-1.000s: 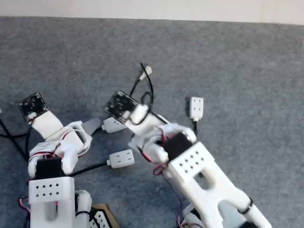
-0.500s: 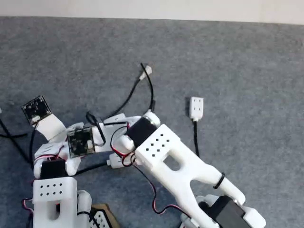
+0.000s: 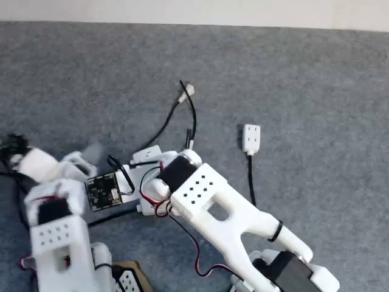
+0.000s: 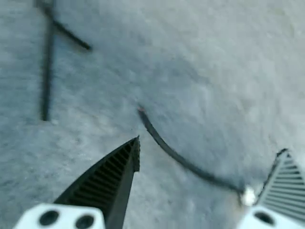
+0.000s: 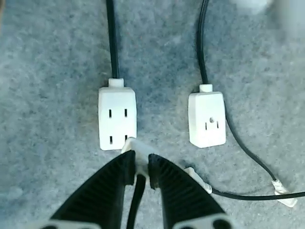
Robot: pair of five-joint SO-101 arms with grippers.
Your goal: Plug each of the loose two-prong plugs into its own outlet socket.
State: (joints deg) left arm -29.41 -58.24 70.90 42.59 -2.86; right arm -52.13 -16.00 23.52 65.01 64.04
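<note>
The right hand [image 5: 141,160] is pinching a white plug [image 5: 136,147] by the flat sides of its body. The plug's front is overlapping the near edge of a white two-socket block [image 5: 117,121] in my view, but is still up in the air, not touching it. I cannot tell whether the prongs are lining up with the slots. Beside the block, a second outlet [image 5: 206,119] with one grounded socket is lying on the grey, felt-like counter [image 5: 47,71]. The left hand [image 4: 209,147] is hanging spread wide, holding nothing between its ribbed black fingers [image 4: 116,174], with a thin black cable [image 4: 176,155] lying on the counter under it. In the high view another plug [image 3: 188,91] is lying loose farther off, well apart from a third outlet [image 3: 251,137]. The held plug is probably weighing very little. It is looking like hard, smooth moulded plastic that could be twisting in the grip, with thin prongs apt to bend if pushed askew. The flat sides behind the prongs are looking like the best hold. The block, being light, may slide away under a push, though the felt should be giving some drag.
</note>
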